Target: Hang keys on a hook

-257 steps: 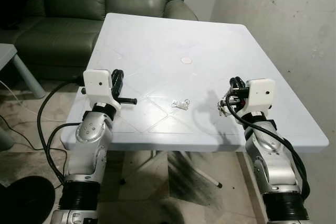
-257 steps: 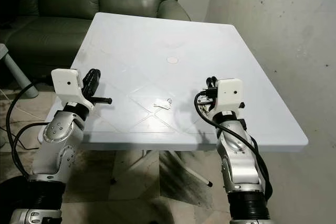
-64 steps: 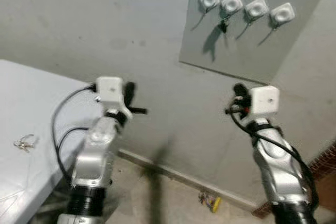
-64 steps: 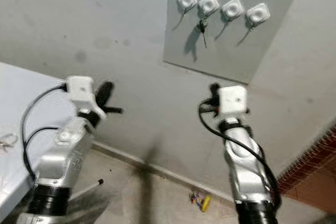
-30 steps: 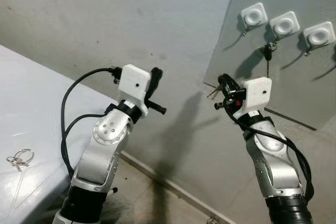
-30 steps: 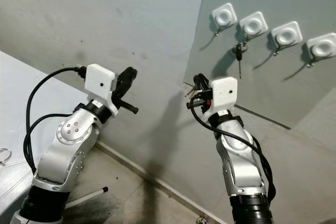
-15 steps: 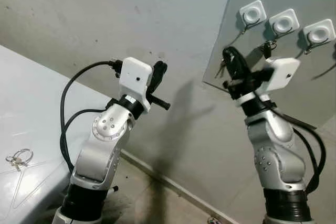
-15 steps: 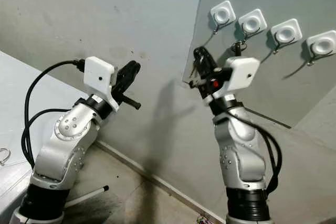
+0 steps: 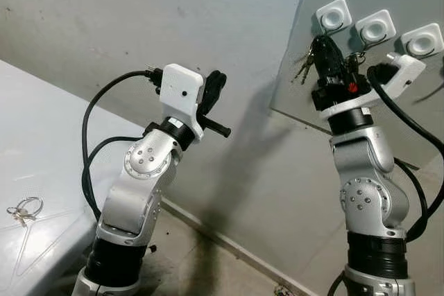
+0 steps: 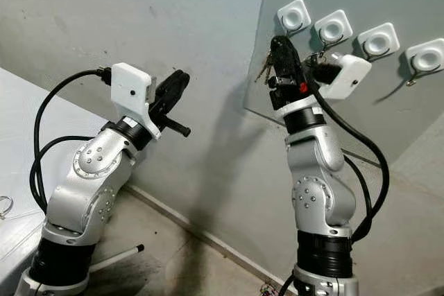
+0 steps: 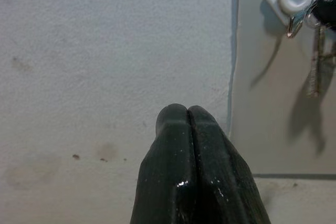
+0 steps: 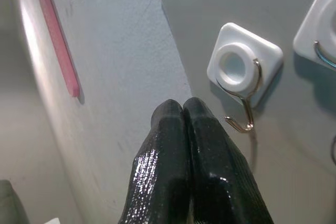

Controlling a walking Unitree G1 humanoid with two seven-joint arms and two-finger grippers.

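Observation:
My right gripper (image 9: pixel 322 42) is raised against the grey wall panel (image 9: pixel 388 116), just below the leftmost white hook (image 9: pixel 331 15). It is shut on a bunch of keys (image 9: pixel 305 65) that dangles beside its fingers. In the right wrist view the closed fingertips (image 12: pixel 181 109) sit close under that hook's metal wire (image 12: pixel 245 109). A second key (image 9: pixel 355 60) hangs from the neighbouring hook (image 9: pixel 374 29), partly hidden behind the gripper. My left gripper (image 9: pixel 216 82) is shut on nothing, held up in front of the bare wall left of the panel.
Two more white hooks (image 10: pixel 377 39) (image 10: pixel 424 55) continue to the right on the panel. A white table (image 9: pixel 41 143) stands at the left with another key ring (image 9: pixel 21 209) near its edge. Concrete floor (image 9: pixel 201 261) lies below.
My right gripper has risen with the keys from the panel's lower left edge up to the leftmost hook. The left arm lifted slightly.

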